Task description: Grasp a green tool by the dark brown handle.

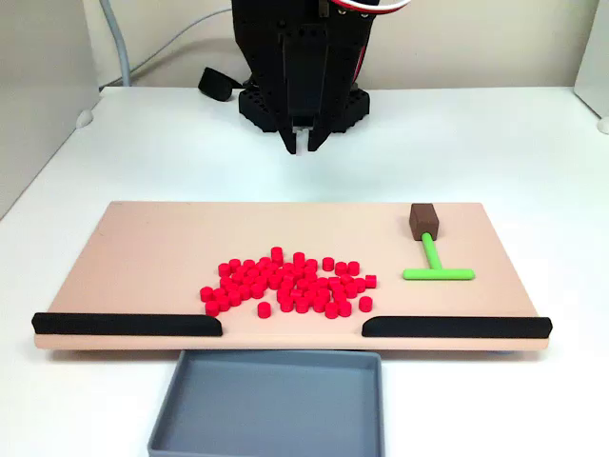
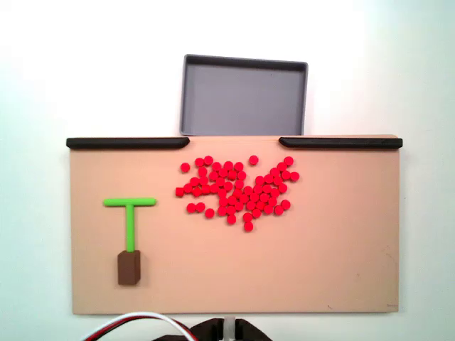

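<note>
The green tool (image 1: 436, 267) lies flat on the right part of the tan board (image 1: 152, 248). Its crossbar points toward the front and its dark brown handle (image 1: 422, 219) toward the back. From above, the green tool (image 2: 131, 217) sits on the board's left part, with the dark brown handle (image 2: 129, 268) nearest the arm. My gripper (image 1: 301, 147) hangs behind the board's back edge, about mid-width, pointing down with its jaws together and nothing held. It is well apart from the handle. From above, the gripper (image 2: 229, 325) just enters at the bottom edge.
Several small red cylinders (image 1: 290, 284) are heaped mid-board. Two long black strips (image 1: 128, 325) (image 1: 457, 326) line the board's front edge with a gap between them. A grey tray (image 1: 271, 405) sits in front of that gap. The white table (image 1: 533, 152) surrounds the board.
</note>
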